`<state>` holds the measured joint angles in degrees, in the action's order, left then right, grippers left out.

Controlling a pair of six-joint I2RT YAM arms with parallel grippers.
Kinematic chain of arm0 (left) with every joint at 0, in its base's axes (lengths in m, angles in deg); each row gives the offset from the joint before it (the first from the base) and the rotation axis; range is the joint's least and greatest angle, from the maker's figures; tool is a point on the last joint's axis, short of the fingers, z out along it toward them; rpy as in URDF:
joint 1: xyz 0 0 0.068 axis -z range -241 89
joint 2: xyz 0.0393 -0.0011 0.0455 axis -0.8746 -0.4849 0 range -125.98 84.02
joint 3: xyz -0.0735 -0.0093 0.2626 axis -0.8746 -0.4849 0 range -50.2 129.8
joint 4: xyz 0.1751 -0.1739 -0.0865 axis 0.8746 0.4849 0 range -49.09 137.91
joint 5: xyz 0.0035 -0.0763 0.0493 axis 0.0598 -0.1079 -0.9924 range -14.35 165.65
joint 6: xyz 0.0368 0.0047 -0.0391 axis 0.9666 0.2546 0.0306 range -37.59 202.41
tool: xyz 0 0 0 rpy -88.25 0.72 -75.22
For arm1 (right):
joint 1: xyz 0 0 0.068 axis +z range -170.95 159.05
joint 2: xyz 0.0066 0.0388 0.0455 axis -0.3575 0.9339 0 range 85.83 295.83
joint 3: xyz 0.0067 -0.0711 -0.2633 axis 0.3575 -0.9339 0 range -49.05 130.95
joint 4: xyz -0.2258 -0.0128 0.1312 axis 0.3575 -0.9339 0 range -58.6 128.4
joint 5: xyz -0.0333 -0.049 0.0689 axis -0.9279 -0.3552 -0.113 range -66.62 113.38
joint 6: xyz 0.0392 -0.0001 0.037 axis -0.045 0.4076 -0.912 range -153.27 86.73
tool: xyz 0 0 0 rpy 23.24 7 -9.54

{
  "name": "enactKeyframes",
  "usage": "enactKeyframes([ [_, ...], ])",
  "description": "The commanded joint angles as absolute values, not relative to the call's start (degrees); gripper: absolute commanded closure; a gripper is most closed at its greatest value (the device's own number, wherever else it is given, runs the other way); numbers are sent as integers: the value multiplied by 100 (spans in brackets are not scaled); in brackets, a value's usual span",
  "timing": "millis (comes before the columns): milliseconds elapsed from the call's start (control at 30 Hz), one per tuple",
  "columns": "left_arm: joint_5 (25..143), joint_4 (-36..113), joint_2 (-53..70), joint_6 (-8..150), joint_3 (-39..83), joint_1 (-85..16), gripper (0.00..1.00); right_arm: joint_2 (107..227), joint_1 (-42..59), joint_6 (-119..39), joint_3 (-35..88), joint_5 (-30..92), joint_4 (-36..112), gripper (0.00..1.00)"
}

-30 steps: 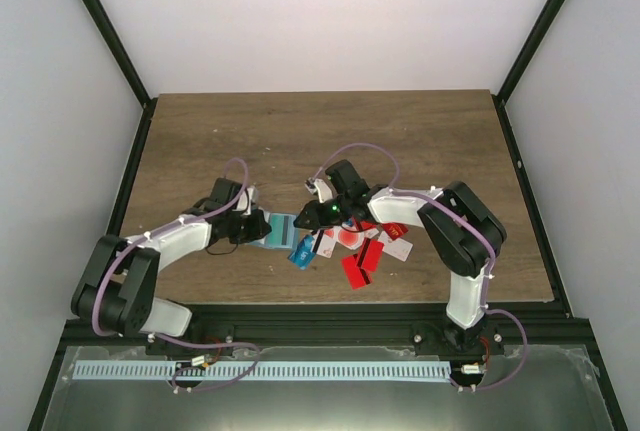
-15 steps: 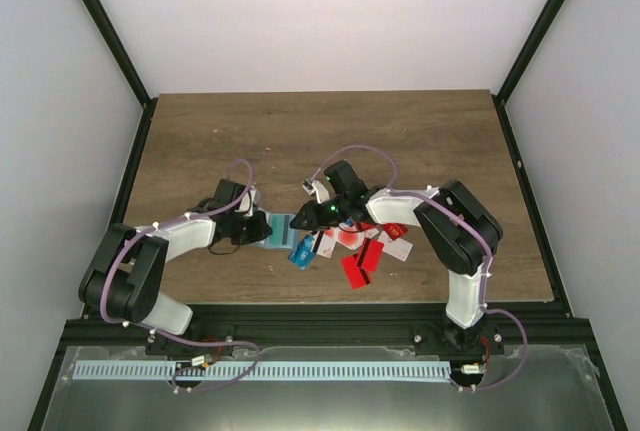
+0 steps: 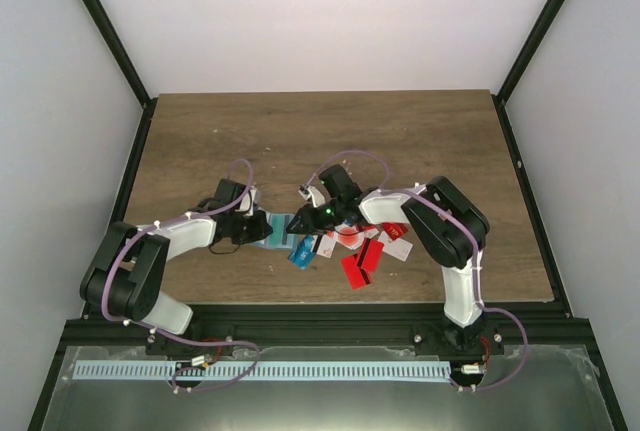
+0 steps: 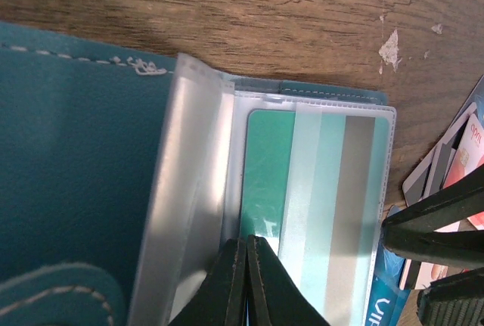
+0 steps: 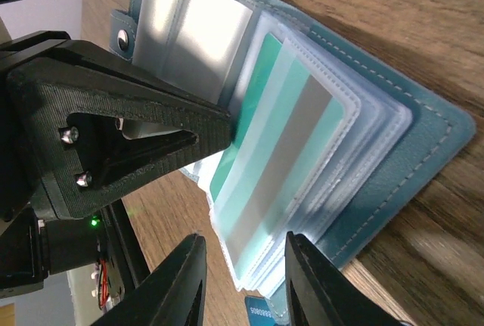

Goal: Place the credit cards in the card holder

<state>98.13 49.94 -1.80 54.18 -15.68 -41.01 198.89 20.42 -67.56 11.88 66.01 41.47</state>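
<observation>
The card holder (image 3: pixel 279 228) lies open on the wood, teal cover (image 4: pixel 76 152) to one side and clear sleeves fanned out. A teal-green striped credit card (image 4: pixel 318 190) sits inside the top sleeve (image 5: pixel 280 144). My left gripper (image 4: pixel 247 241) is shut, with its tips pressing down on the sleeve beside that card's edge. My right gripper (image 5: pixel 242 262) is open. Its fingers (image 5: pixel 185 280) stand on either side of the sleeves' end, and they grip nothing. More credit cards (image 3: pixel 365 247), red, white and blue, lie in a loose pile to the right of the holder.
The left gripper's black body (image 5: pixel 113 137) is close beside the right fingers. A blue card (image 3: pixel 300 251) lies just in front of the holder. Bare wooden table (image 3: pixel 330 136) stretches behind both arms, with black frame rails (image 3: pixel 520 181) at its edges.
The right gripper's fingers have spread a little wider at the holder's edge, and that arm has shifted slightly left. The left gripper stays shut on the same spot.
</observation>
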Motion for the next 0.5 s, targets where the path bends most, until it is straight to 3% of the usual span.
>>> enactKeyframes([
  [0,9771,4987,-299,5499,-1606,-4077,96,20025,2098,-6803,1464,6723,4256,69],
  [467,9780,4970,-316,5490,-1629,-4070,96,20035,2098,-6740,1511,6523,4096,69],
])
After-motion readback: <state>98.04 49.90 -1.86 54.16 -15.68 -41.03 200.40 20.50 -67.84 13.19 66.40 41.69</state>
